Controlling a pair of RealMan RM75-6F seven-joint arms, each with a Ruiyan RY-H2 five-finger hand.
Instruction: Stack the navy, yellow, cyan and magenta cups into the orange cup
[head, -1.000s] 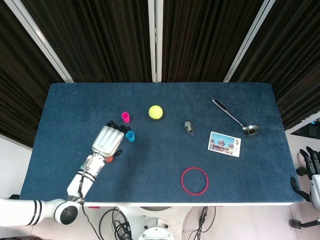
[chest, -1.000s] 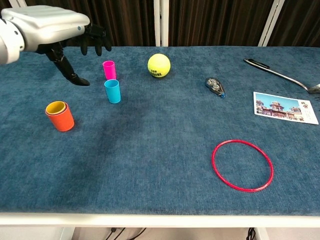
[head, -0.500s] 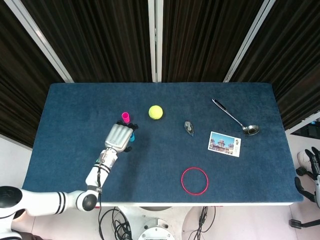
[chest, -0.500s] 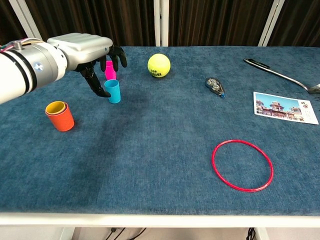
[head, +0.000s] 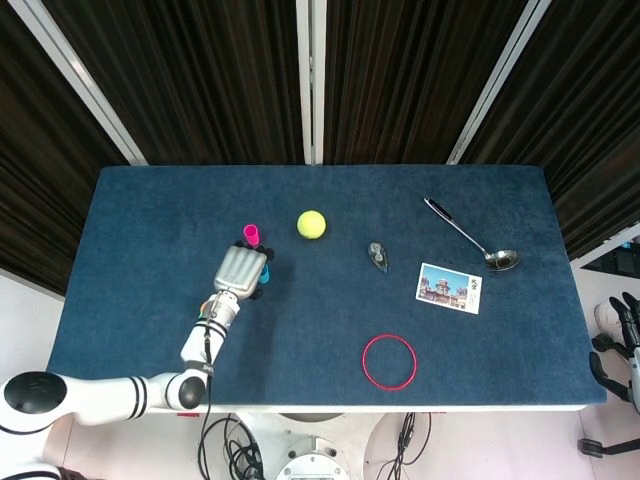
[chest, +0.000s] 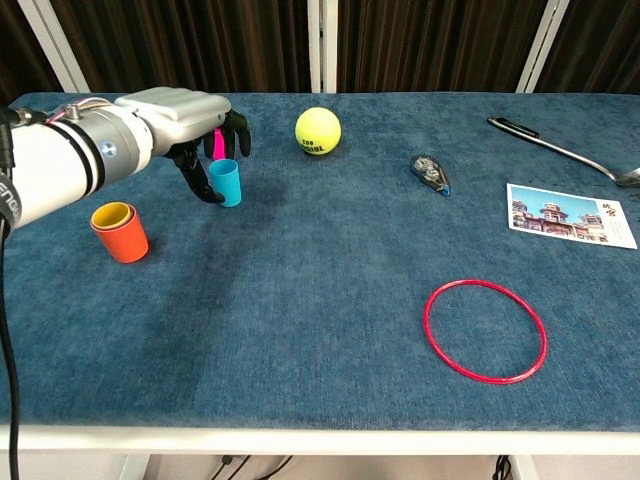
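The left hand (chest: 185, 120) covers most of the magenta cup (chest: 218, 143); the ladle (chest: 560, 150) runs off the chest view's right edge.

Navy-blue felt table (chest: 300, 300). Cyan cup (chest: 226, 182), magenta cup (chest: 217, 142), orange cup (chest: 121, 238) with yellow cup (chest: 111, 213) inside. Yellow-green tennis ball (chest: 318, 130). Red ring (chest: 485, 330). Silver ladle (head: 468, 236) with black handle. Postcard (chest: 571, 214): blue sky, pale building. Silver-grey left hand (chest: 190, 125) with black fingers (chest: 238, 130).
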